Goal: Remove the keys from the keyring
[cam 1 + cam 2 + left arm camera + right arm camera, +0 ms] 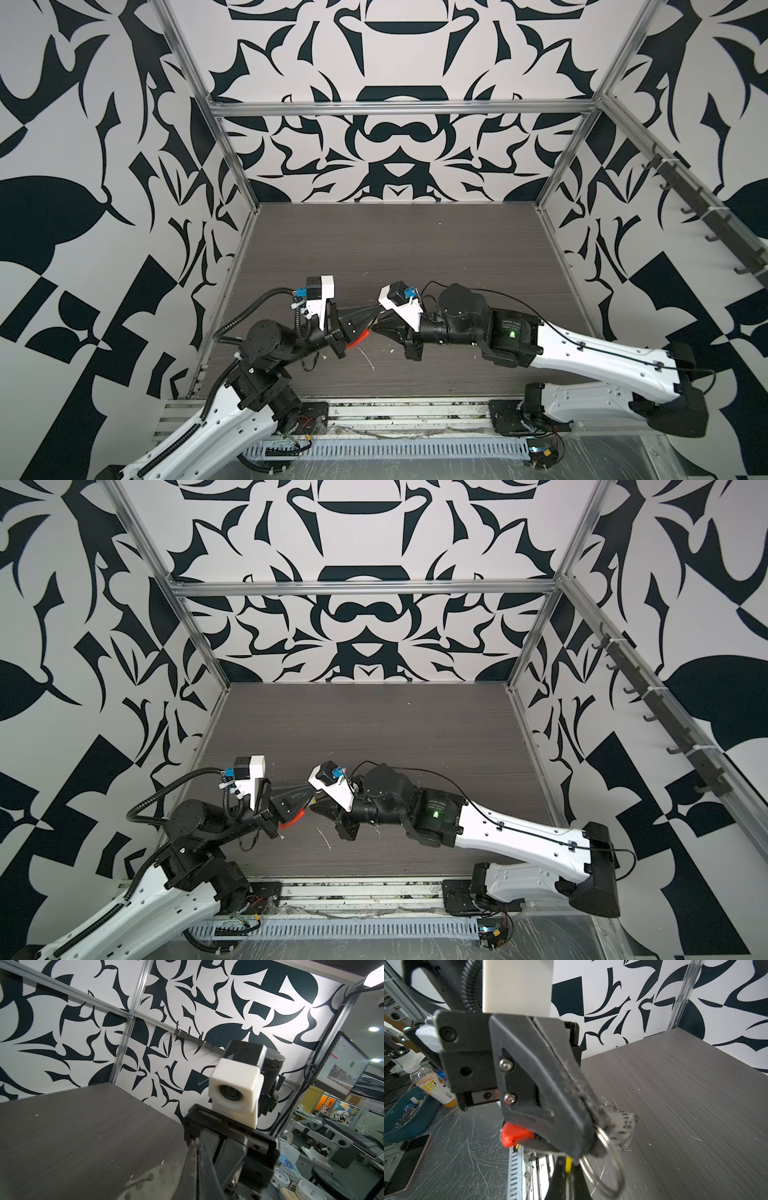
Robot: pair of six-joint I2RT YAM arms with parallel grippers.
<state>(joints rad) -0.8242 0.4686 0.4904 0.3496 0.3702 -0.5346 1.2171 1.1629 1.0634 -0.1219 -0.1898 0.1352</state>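
- Right wrist view: left claw [593, 1126] clamped on keyring [623, 1122], held above worktop [685, 1105]; red sleeve [515, 1135] behind.
- Right claw [377, 328] closed, tips just beside the left's.
- It is apparently pinching yellow key [568, 1164]; view blurred.

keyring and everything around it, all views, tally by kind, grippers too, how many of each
grippers: 2, the left gripper and the right gripper, tips meeting above the table
keyring: 1, picked out by its red sleeve
keys: 1, the yellow key, only a sliver of it showing; no green one shows
total: 4
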